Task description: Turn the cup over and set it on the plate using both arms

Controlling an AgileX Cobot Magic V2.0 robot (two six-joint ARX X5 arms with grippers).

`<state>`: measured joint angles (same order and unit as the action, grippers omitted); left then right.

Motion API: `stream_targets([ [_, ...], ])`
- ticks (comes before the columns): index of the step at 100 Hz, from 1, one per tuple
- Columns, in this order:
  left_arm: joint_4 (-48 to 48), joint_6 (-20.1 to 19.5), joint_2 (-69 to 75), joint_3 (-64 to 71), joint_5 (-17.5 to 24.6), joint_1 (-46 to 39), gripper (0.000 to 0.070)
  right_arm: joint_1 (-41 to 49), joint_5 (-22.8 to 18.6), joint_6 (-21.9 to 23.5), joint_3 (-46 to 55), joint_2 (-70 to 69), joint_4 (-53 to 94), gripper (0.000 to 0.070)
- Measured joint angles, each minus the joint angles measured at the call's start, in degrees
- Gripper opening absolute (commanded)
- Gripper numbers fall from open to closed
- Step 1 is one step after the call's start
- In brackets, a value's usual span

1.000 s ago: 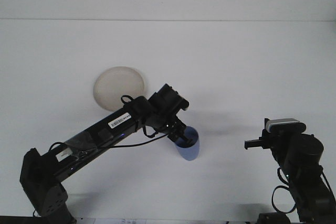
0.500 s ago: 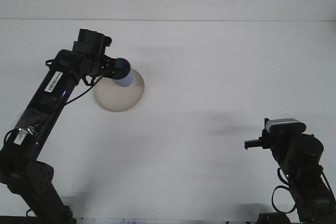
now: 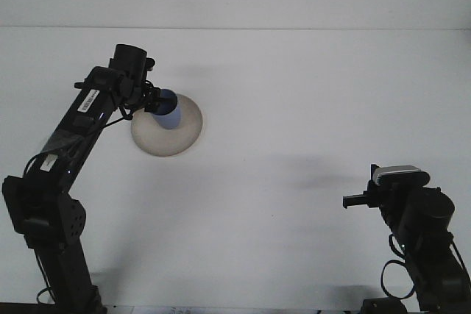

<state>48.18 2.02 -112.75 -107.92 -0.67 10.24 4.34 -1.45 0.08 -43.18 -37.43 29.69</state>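
White and bare, the surface (image 3: pixel 309 93) fills the view from the pale back wall down to the robot's two black arms. The left arm (image 3: pixel 70 145) rises tall from its base at the lower left and bends over toward the plate (image 3: pixel 180 134), a round cream disc lying flat on the surface. The right arm (image 3: pixel 419 233) sits folded low at the lower right, well apart from the plate, with the right gripper (image 3: pixel 352 201) pointing left; its fingers look drawn close together with nothing between them. The left gripper (image 3: pixel 154 101) hangs at the plate's upper left edge, its fingers clenched on the cup (image 3: pixel 169 110). The cup is small, light blue and plain, tilted with its dark open mouth turned up and to the left toward the gripper and its paler body over the plate; whether it touches the plate cannot be told.
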Motion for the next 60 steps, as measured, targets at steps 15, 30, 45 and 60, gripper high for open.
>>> stream_targets([
  [15, 0.00, 0.02, -0.50, 0.00, 0.00, -0.02, 0.0088, 0.00, 0.00, 0.00, 0.00, 0.00, 0.00, 0.0000],
  [30, -0.17, 0.02, -0.50, 0.00, 0.04, -0.07, 0.0332, 0.00, 0.00, 0.00, 0.00, 0.00, -0.02, 0.0000],
  [45, -0.20, 0.02, -0.50, 0.00, 0.76, -0.15, 0.0348, 0.00, 0.00, 0.00, 0.00, 0.00, -0.02, 0.0000],
  [60, -0.98, 0.02, -0.22, 0.00, 5.70, -1.05, 0.0345, 0.00, 0.00, 0.00, 0.00, 0.00, -0.02, 0.0000],
])
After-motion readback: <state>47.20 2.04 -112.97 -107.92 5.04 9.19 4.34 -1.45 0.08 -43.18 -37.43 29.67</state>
